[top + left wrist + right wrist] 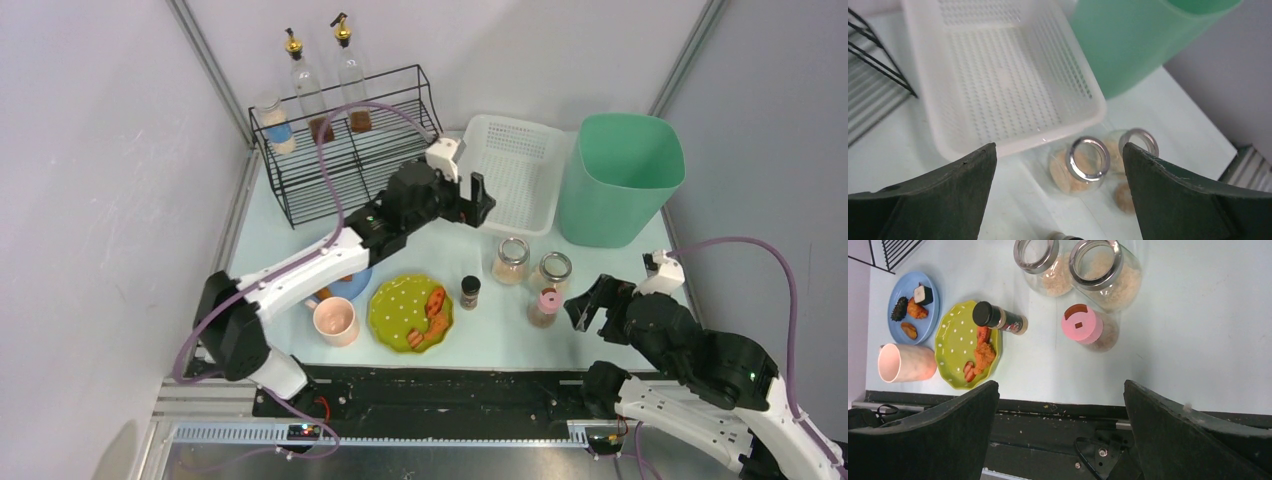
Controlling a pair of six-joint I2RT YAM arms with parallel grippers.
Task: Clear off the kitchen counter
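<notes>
Pink-lidded shaker (545,303) (upright, near the right edge of the kitchen counter (490,330)) stands just left of the right gripper (588,305), the nearer one; its jaws, like those of the left gripper (478,200), gape wide and empty.

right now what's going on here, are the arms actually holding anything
Neither arm holds anything. The left gripper hovers open by the white basket, close to two glass jars. The right gripper, also open, hangs near the front right of the counter, beside the pink-lidded jar. The jars, spice shaker, green plate, pink cup and blue plate all sit on the counter.
</notes>
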